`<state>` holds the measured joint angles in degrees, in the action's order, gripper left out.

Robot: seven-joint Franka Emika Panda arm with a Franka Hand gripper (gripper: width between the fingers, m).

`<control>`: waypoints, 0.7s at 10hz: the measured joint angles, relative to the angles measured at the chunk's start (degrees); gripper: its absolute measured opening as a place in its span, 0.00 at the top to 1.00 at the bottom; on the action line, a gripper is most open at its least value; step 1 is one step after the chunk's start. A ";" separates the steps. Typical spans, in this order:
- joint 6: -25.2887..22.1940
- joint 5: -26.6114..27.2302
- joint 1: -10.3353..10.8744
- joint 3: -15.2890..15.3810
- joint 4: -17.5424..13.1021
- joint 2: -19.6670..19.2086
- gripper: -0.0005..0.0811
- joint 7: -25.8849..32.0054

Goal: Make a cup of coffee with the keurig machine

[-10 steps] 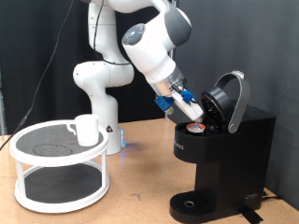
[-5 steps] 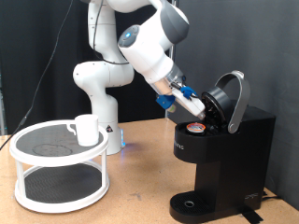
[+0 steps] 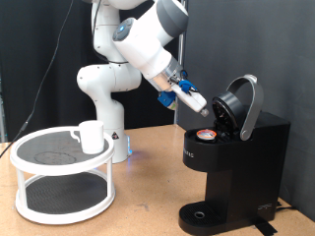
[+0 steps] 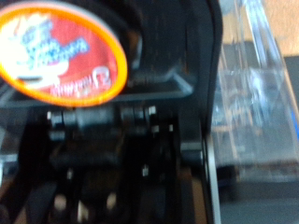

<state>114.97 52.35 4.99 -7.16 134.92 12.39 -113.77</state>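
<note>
The black keurig machine [image 3: 239, 162] stands at the exterior view's right with its rounded lid [image 3: 245, 102] swung up. A small pod [image 3: 206, 136] with an orange-red top sits in the open chamber. My gripper [image 3: 201, 107] hangs just above and to the exterior view's left of the chamber, open, with nothing between its fingers. The wrist view is blurred and shows the pod's top [image 4: 61, 51] in the black chamber [image 4: 168, 112]; the fingers do not show there. The white cup [image 3: 91, 136] stands on the top tier of a white mesh stand [image 3: 61, 175], far from the gripper.
The mesh stand fills the exterior view's lower left of the wooden table [image 3: 148, 202]. The arm's white base [image 3: 110, 123] stands behind it. The machine's round drip base [image 3: 202, 214] holds nothing. A clear plastic tank [image 4: 257, 84] shows beside the chamber in the wrist view.
The gripper has drawn back from the chamber, up and towards the exterior view's left. The pod stays in the chamber. The cup and the lid have not moved.
</note>
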 joint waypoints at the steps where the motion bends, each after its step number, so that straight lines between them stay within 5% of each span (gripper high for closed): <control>1: -2.06 2.28 -0.05 -0.99 -0.47 0.69 0.09 0.47; 7: -5.01 6.27 -0.55 -3.39 -5.94 6.08 0.09 -1.54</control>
<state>109.96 58.63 4.44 -10.55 128.98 18.47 -115.30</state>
